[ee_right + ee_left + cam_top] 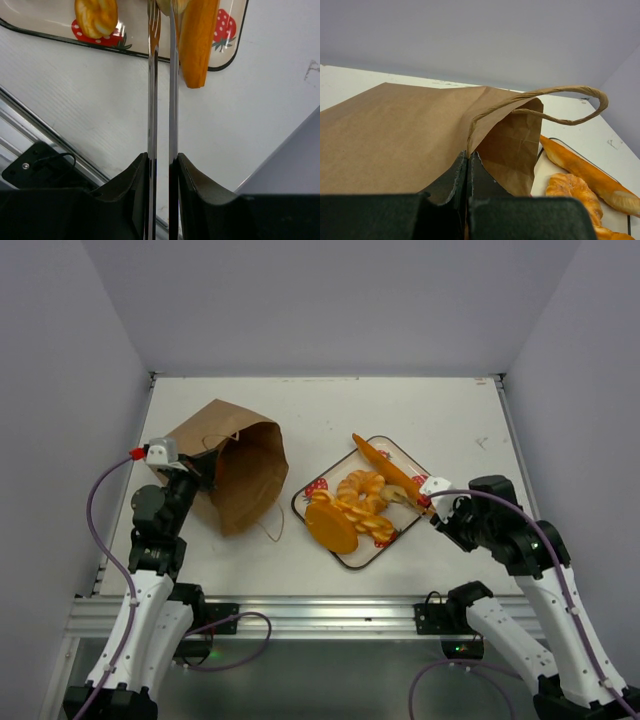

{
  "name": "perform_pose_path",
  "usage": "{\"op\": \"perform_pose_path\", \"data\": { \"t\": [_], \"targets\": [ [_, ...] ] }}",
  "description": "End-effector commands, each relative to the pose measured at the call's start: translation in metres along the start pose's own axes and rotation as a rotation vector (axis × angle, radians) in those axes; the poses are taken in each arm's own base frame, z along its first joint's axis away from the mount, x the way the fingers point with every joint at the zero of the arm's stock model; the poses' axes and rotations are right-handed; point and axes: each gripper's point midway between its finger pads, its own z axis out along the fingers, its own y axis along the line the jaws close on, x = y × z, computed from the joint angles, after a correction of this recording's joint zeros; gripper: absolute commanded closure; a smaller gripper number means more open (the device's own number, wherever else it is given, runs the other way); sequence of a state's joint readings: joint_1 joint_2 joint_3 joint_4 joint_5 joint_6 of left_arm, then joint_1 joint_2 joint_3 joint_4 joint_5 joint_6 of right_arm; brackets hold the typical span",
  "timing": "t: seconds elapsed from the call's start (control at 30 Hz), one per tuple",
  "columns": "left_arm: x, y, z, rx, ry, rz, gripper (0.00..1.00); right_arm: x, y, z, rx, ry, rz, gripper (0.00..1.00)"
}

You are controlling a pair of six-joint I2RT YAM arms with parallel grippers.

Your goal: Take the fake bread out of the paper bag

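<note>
Left hand (468,156) pinches the paper bag (240,475) rim; right hand (162,157) squeezes metal tongs (151,100) over fake bread (360,502) on the tray (45,15). Probably placing; release next.

Two thin metal blades (151,100) are held close together between the fingers of the right gripper (160,157), reaching the strawberry-printed tray (50,37). Beside them, the end of a baguette (197,45) is seen overhanging the tray's rim.
</note>
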State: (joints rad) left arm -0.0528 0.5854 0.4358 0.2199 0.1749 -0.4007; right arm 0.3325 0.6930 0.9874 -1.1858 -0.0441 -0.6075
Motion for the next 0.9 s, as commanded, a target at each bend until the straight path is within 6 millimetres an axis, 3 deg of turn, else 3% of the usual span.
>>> {"op": "perform_pose_path", "data": {
  "t": [0.0,0.4,0.57,0.67,0.87],
  "targets": [
    [-0.024,-0.010,0.002,0.031,-0.061,0.017,1.00,0.016,0.000,0.004,0.007,0.067,-0.019,1.00],
    [-0.024,-0.010,0.002,0.029,-0.059,0.026,1.00,0.045,-0.001,0.020,0.024,0.206,-0.025,1.00],
    [-0.023,-0.010,0.002,0.032,-0.058,0.025,1.00,0.044,0.002,0.026,0.004,0.202,-0.014,0.75],
    [-0.022,-0.010,0.002,0.030,-0.054,0.028,1.00,0.038,-0.001,0.025,0.015,0.183,-0.009,0.65],
    [-0.021,-0.009,0.002,0.030,-0.054,0.025,1.00,0.029,-0.004,0.022,0.018,0.155,-0.001,0.53]
  ]
}}
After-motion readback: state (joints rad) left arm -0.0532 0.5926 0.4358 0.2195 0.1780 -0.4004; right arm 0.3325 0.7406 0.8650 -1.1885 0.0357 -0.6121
